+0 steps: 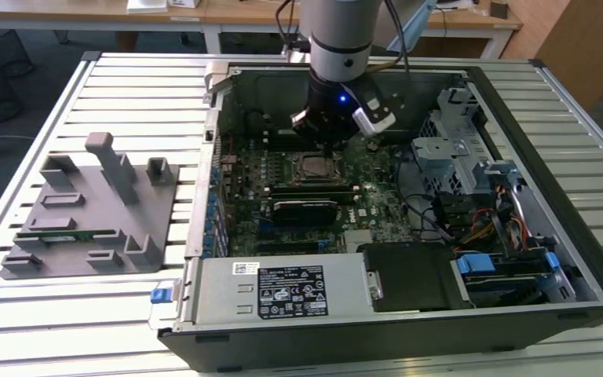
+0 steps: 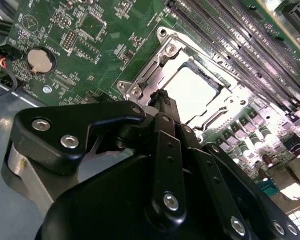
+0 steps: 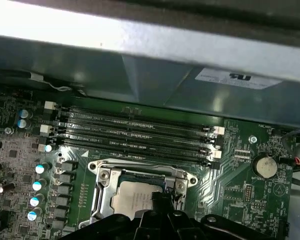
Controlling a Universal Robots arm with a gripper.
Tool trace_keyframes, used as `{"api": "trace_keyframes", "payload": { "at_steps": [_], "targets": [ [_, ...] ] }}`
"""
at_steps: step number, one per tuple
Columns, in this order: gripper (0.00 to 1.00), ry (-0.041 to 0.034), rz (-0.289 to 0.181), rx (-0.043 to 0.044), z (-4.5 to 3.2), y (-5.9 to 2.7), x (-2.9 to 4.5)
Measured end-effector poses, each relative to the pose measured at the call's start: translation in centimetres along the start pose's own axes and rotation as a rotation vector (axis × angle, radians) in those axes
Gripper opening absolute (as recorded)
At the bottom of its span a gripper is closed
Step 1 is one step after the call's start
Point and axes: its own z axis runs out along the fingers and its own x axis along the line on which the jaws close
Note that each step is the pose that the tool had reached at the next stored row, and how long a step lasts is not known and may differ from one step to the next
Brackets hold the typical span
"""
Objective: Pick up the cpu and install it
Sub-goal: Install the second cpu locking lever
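The cpu [image 3: 135, 200] lies flat in the socket frame [image 3: 102, 182] on the motherboard [image 2: 85, 47], right under the gripper [image 2: 159, 97], whose tips seem pinched together and hold nothing I can see.

— What do we see on the tabletop [image 1: 553, 78]?

— We see an open computer case [image 1: 385, 196], and the arm [image 1: 338, 47] reaches down into it. The gripper [image 1: 328, 141] hangs just above the cpu [image 1: 316, 165], which lies in its socket on the green motherboard [image 1: 312, 196].

— And at the exterior view's left?

— We see a grey holder [image 1: 92, 212] there, with a green memory stick [image 1: 66, 234] in it.
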Motion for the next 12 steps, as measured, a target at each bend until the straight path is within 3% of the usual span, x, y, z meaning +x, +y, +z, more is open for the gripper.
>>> {"api": "trace_keyframes", "payload": {
  "at_steps": [12],
  "targets": [
    [0.11,0.0013,0.0,-0.0001,-0.29,-0.72,0.08]
  ]
}}
